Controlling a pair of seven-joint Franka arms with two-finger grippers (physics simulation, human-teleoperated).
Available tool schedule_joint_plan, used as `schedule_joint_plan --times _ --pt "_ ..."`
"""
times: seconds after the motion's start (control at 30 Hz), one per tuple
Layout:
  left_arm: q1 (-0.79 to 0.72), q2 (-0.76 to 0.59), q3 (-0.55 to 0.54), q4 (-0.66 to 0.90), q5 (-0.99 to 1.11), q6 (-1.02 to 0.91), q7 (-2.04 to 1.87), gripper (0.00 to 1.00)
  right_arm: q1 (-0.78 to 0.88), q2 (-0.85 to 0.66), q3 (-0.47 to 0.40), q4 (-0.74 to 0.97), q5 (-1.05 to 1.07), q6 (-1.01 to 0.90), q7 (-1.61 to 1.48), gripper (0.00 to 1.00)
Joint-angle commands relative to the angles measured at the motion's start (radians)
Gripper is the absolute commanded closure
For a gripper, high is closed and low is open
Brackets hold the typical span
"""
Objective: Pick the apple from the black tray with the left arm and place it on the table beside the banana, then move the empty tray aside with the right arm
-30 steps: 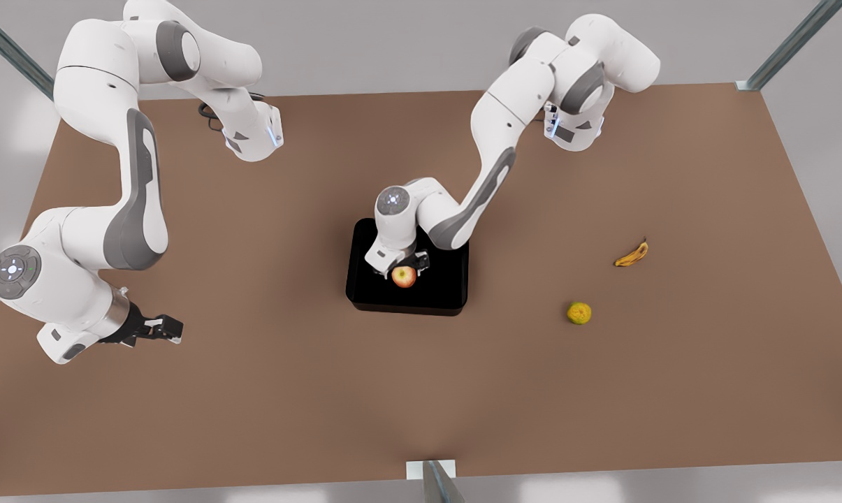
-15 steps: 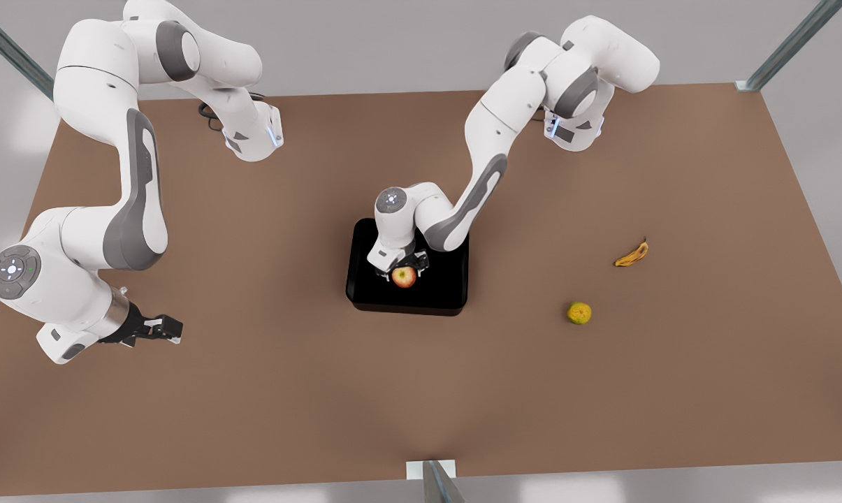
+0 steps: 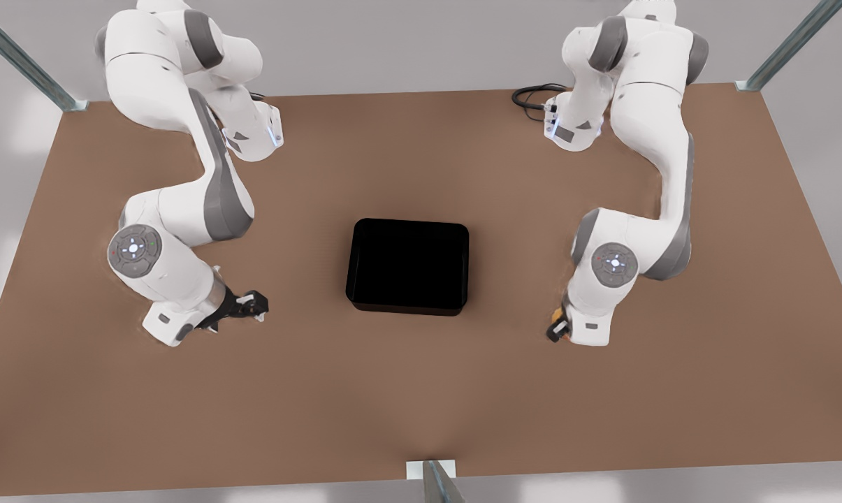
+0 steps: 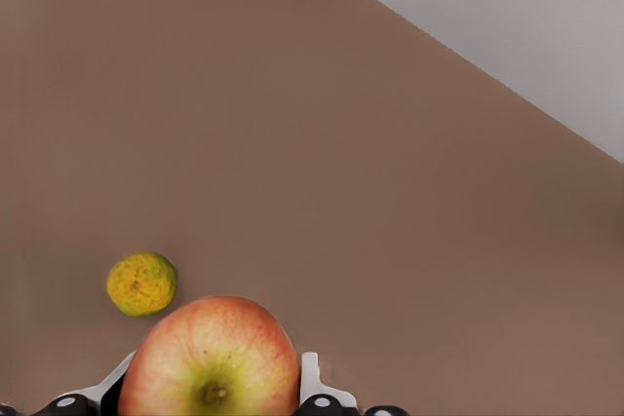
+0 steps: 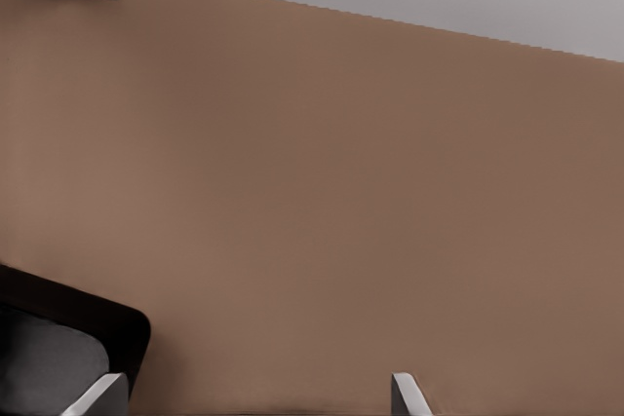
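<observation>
The black tray (image 3: 408,265) sits mid-table with nothing in it; one corner of the tray (image 5: 68,343) is visible in the right wrist view. My left gripper (image 3: 557,328), on the front view's right, hangs low over the table (image 3: 421,391). In the left wrist view the left gripper (image 4: 213,389) is shut on the red-yellow apple (image 4: 210,353). The left arm hides the banana. My right gripper (image 3: 253,305) is open on the front view's left, a short way from the tray. Its fingertips (image 5: 97,397) stand wide apart with nothing between them.
A rough yellow-green fruit (image 4: 142,283) lies on the table close beside the held apple. Metal frame posts (image 3: 434,482) stand at the table's edges. The arm bases and a black cable loop (image 3: 532,96) are at the far edge.
The left arm has carried the apple out of the tray to the front view's right, over the fruit and banana spot. The right arm has moved in closer to the tray.
</observation>
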Motion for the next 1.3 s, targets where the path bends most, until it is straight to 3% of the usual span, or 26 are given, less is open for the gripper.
schedule_joint_plan --times 0.0,0.1,0.2,0.23,0.27,0.3,0.37,0.4,0.43,0.47,0.5,0.57,0.67,0.87,1.27 --pt "0.13 0.026 0.0 -0.012 -0.036 -0.113 1.098 0.24 0.04 -0.002 0.006 0.028 -0.009 -0.074 0.494 0.0" --pt "0.253 0.018 0.0 -0.257 -0.035 0.236 1.232 0.21 0.031 -0.008 -0.005 0.023 0.029 -0.081 0.465 0.0" --pt "0.275 0.089 0.002 -0.268 -0.032 0.317 1.246 0.21 0.031 -0.008 0.003 0.017 0.037 -0.139 0.477 0.0" --pt "0.276 0.09 0.002 -0.268 -0.03 0.317 1.246 0.02 0.033 -0.014 0.041 0.017 0.118 -0.204 0.563 0.03" --pt "0.276 0.09 0.002 -0.267 -0.029 0.319 1.244 0.0 0.037 -0.026 0.05 -0.008 0.129 -0.19 0.599 0.04" --pt "0.276 0.089 0.002 -0.267 -0.027 0.319 1.241 0.0 0.051 -0.058 0.056 -0.064 0.13 -0.137 0.672 0.03" --pt "0.276 0.084 0.002 -0.267 -0.027 0.314 1.238 0.0 0.086 -0.195 0.07 -0.391 0.13 0.213 0.711 0.02" --pt "0.276 0.058 0.002 -0.253 -0.033 0.297 1.231 0.0 0.097 -0.216 0.078 -0.454 0.132 0.296 0.753 0.04" --pt "0.27 -0.058 -0.008 -0.192 -0.038 0.113 1.171 0.0 0.099 -0.235 0.102 -0.492 0.13 0.345 0.823 0.03" --pt "0.271 -0.182 -0.014 -0.089 -0.212 -0.119 1.087 0.0 0.099 -0.261 0.124 -0.574 0.13 0.449 0.829 0.01" --pt "0.271 -0.302 -0.014 -0.127 -0.216 -0.197 0.924 0.0 0.099 -0.285 0.139 -0.624 0.129 0.479 0.833 0.01" --pt "0.247 -0.473 -0.029 -0.379 -0.108 -0.05 0.893 0.0 0.102 -0.313 0.182 -0.715 0.124 0.549 0.884 0.02" --pt "0.285 -0.371 -0.017 -0.201 -0.174 -0.074 0.888 0.0 0.102 -0.31 0.23 -0.795 0.121 0.689 0.93 0.01" --pt "0.267 -0.37 -0.028 -0.198 -0.165 -0.091 0.888 0.0 0.079 -0.216 0.23 -0.799 0.008 0.721 0.889 0.01" --pt "0.259 -0.367 -0.028 -0.195 -0.136 -0.088 0.888 0.0 0.08 -0.092 0.257 -0.825 0.005 0.724 0.823 0.03"
